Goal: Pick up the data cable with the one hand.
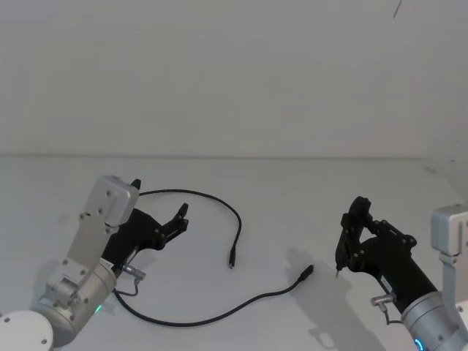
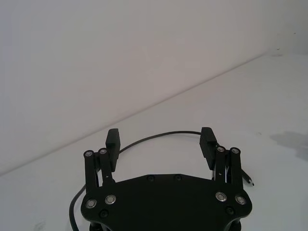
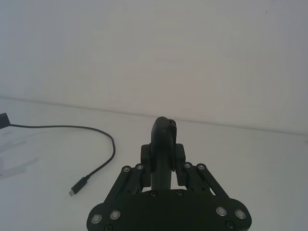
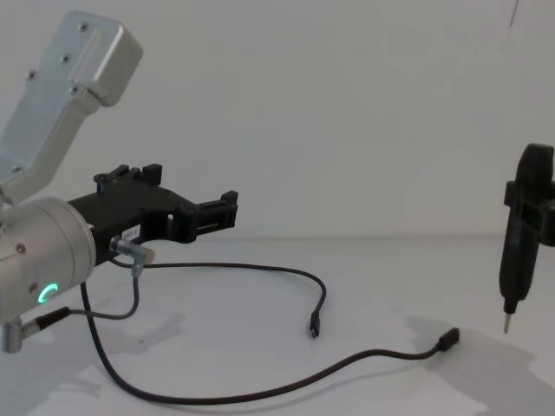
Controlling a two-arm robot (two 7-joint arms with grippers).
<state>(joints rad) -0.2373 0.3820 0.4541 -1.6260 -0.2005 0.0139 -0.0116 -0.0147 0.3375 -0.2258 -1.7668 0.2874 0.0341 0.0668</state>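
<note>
— What does the data cable (image 1: 238,230) look like?
— Long, thin and black, with a small plug (image 1: 231,261) at each end (both lie loose on the white table (image 1: 292,190)). It loops under the left gripper (image 2: 160,136) and arcs out ahead of its spread, empty fingers.
— Room to move?
— Bare table all round. The right gripper (image 3: 163,154), clamped on a slim pale-tipped tool (image 4: 519,234), hangs well apart, beyond the plugs.

Bright, diffuse light fills the scene; soft pale-grey shadows lie on the white table (image 1: 292,197) just beside the data cable (image 1: 239,228).
</note>
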